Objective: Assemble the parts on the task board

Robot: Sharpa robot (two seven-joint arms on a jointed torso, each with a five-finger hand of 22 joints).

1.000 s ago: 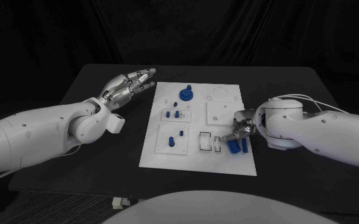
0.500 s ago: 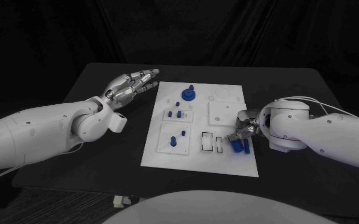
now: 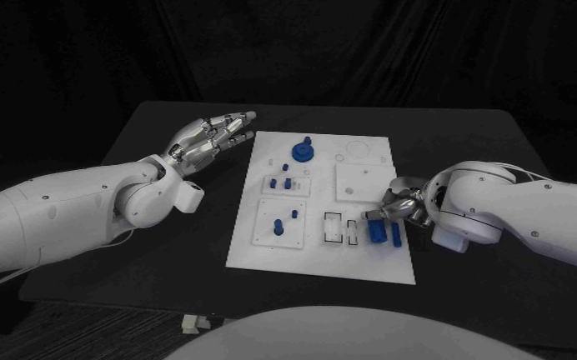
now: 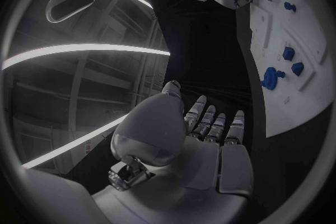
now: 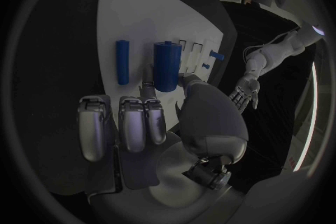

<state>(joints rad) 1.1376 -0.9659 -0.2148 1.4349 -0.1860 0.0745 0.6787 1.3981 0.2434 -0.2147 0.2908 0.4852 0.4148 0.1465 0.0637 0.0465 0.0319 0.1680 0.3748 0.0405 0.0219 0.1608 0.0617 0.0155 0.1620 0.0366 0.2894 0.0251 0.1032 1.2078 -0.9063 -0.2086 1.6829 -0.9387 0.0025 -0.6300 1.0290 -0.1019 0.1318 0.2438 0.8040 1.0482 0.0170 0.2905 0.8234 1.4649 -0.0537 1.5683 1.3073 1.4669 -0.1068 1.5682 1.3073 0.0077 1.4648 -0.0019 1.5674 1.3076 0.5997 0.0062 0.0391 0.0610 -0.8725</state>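
A thick blue cylinder is lying near the white task board's right edge, pinched by the right hand, with a thinner blue rod lying beside it. The left hand is hovering empty, fingers extended, just left of the board.

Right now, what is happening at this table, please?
A robot is assembling small blue parts on the white task board. Its right robot hand is at the board's right edge, over a thick blue cylinder, with a thin blue rod lying beside it; whether the hand grips the cylinder is hard to tell. The left robot hand hovers open beside the board's left side, holding nothing.
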